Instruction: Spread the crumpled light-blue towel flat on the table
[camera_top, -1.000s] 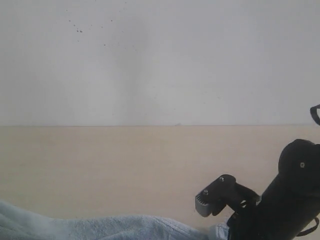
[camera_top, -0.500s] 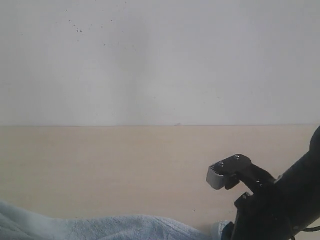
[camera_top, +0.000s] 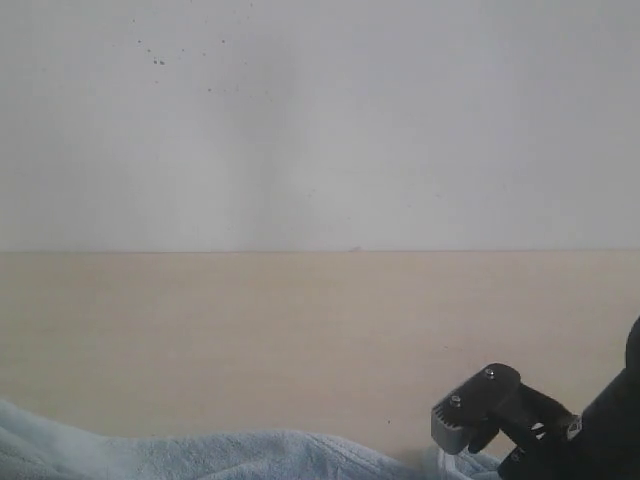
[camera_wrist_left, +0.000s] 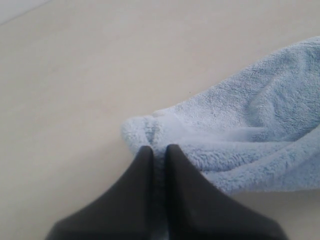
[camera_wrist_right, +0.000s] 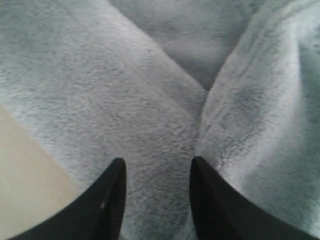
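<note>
While left hand (camera_wrist_left: 156, 150) pinches towel (camera_wrist_left: 250, 115) corner tight, right hand (camera_wrist_right: 157, 167) straddles fold, jaws apart, bite unclear. Towel lies bunched on worktop (camera_wrist_left: 75, 75). Catch hem, then pull your hands apart low, evenly.

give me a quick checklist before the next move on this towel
1. left hand pinching a towel edge: ok, shut on it.
2. right hand gripping towel: cannot tell, jaws stand apart with terry between them.
3. towel flat: not ok, folded and bunched.
4. room on the table to spread: ok, bare surface shows beyond the towel.
5. other towel corners located: cannot tell, cut off in every view.
</note>
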